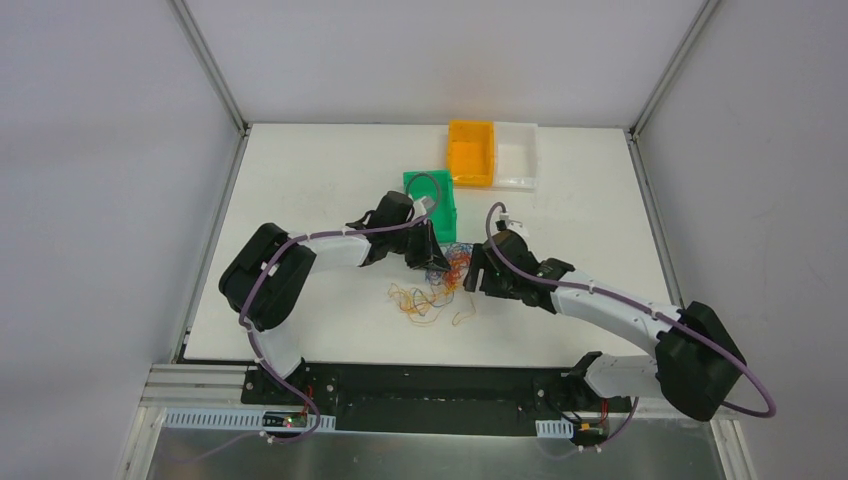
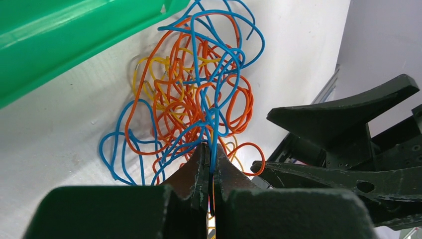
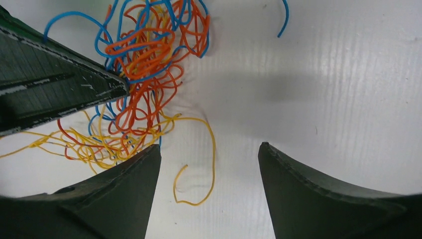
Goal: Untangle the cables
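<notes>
Cables (image 1: 435,285): lying in a tangled heap at mid-frame of the top view, on the table (image 1: 300,180), just below the green bin (image 1: 447,205). Clamping a blue strand (image 2: 214,119) in the left pincer (image 2: 210,149), with tips pressed together. Hovering the right pincer (image 3: 209,147) spread apart, just right of the heap. Judging the step as singling out one strand; next calling for pinning the heap while drawing the blue strand clear.

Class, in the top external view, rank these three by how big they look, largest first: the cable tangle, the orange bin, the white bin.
1. cable tangle: its loose strands spread over the widest patch.
2. orange bin and white bin: they look nearly alike, so left unranked.
</notes>
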Robot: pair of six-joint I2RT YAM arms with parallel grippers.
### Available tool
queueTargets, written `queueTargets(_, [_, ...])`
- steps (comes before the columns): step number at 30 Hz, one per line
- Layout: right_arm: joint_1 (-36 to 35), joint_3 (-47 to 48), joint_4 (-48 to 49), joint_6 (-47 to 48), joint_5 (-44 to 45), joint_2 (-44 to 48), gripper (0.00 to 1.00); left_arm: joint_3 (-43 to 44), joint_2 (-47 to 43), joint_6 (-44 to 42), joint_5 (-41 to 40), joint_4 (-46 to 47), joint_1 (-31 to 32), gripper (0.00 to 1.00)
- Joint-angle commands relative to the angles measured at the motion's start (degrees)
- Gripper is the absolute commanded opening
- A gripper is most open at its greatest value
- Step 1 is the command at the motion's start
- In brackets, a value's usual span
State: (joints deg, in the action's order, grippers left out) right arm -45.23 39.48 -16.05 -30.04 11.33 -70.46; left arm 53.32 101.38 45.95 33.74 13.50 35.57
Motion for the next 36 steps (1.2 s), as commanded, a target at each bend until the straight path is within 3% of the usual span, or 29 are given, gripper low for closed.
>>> queueTargets(1, [-0.2, 2.7, 7.4, -2.0, 1.3, -3.2, 0.75, 0.6, -1.7, -3.6, -1.4, -2.4, 0.0, 0.00])
queueTargets(14, [-0.1, -1.5, 23.0, -2.7, -3.5, -4.9, 0.73, -0.3, -0.8, -5.8, -3.3, -3.7, 0.0, 0.00])
queueTargets(22, [2.3, -5.3, 21.3, -7.9, 0.9, -3.2, 0.62, -0.1, -2.3, -5.6, -1.2, -3.2, 0.0, 0.00])
queueTargets(27, [8.7, -16.4, 32.5, -11.8, -7.2, 6.5, 0.68, 0.5, -4.5, -5.5, 1.0, -3.0, 0.3, 0.00])
queueTargets(31, [12.4, -20.5, 36.0, -11.6, -14.0, 9.4, 0.72, 2.0, -6.6, -5.9, 2.1, -3.7, 1.6, 0.00])
queueTargets(36, [14.7, -26.5, 48.3, -13.7, -22.9, 10.9, 0.73, 6.9, -8.5, -8.7, 0.7, -10.7, 4.1, 0.00])
